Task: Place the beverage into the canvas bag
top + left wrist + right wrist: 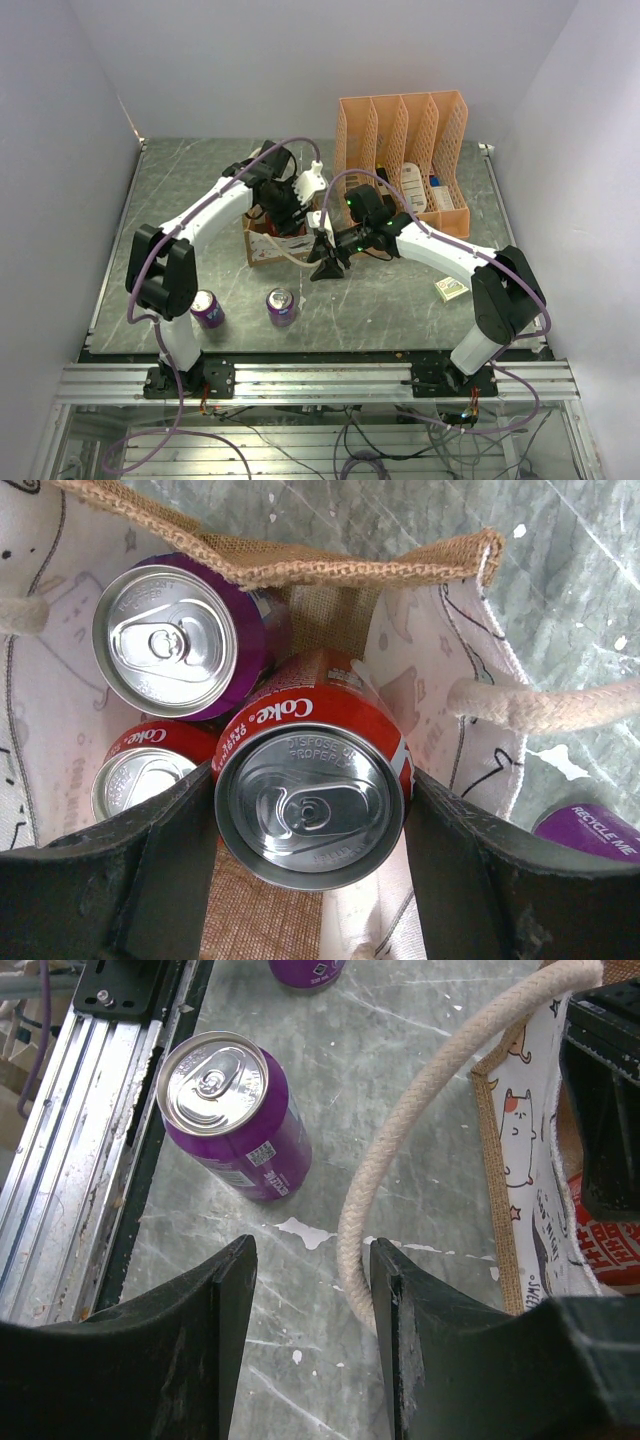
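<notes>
The canvas bag (262, 245) stands mid-table with its burlap rim (330, 565) open. My left gripper (310, 780) reaches down into it, its fingers closed on both sides of a red Coke can (310, 815). Beside that can in the bag are a purple can (165, 640) and a second Coke can (140, 780). My right gripper (312, 1270) hovers well above the table just in front of the bag (525, 1160), jaws apart. The bag's cream rope handle (400, 1130) loops down between them against the right finger, not pinched.
Two purple cans (207, 308) (281, 305) stand on the table near the front edge; one shows close by (235, 1120). An orange file organizer (405, 150) stands at the back right. A small pale box (451, 288) lies by the right arm.
</notes>
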Available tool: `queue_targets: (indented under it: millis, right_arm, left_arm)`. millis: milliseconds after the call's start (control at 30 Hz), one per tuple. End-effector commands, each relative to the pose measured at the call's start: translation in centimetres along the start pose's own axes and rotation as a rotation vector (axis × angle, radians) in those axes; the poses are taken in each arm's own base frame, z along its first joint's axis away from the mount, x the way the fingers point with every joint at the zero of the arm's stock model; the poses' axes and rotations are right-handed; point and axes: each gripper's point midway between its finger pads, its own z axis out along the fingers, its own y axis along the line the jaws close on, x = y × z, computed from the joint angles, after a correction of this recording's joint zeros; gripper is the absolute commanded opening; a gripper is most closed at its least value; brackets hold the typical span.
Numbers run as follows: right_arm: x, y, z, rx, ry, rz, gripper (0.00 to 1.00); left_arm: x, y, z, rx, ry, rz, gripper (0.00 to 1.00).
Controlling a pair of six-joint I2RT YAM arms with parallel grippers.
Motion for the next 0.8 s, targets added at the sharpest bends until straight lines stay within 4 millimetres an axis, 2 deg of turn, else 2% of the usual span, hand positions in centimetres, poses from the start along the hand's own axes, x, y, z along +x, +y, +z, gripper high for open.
queue_targets:
  millis: [0,233,400,600,767]
  right_arm:
    - [0.6,0.3,0.3,-0.012,0.007,0.003,0.49]
    - [0.7,0.3,0.3,-0.015,0.009,0.003,0.48]
    - [0.7,0.3,0.3,-0.018,0.009,0.002,0.48]
    - [0.8,0.2,0.3,-0.017,0.014,0.005,0.48]
    - [0.9,0.1,0.4,-0.018,0.017,0.006,0.48]
  left_arm:
    - [-2.4,1.3,0.3,-0.054,-0.063,0.076,0.16]
    - [-0.8,1.2,1.8,-0.05,-0.007,0.064,0.18]
    - [-0.4,1.1,2.0,-0.055,-0.007,0.065,0.22]
    - [-0.9,1.0,1.5,-0.057,-0.025,0.059,0.37]
    - [-1.6,0.7,0.9,-0.056,-0.05,0.054,0.41]
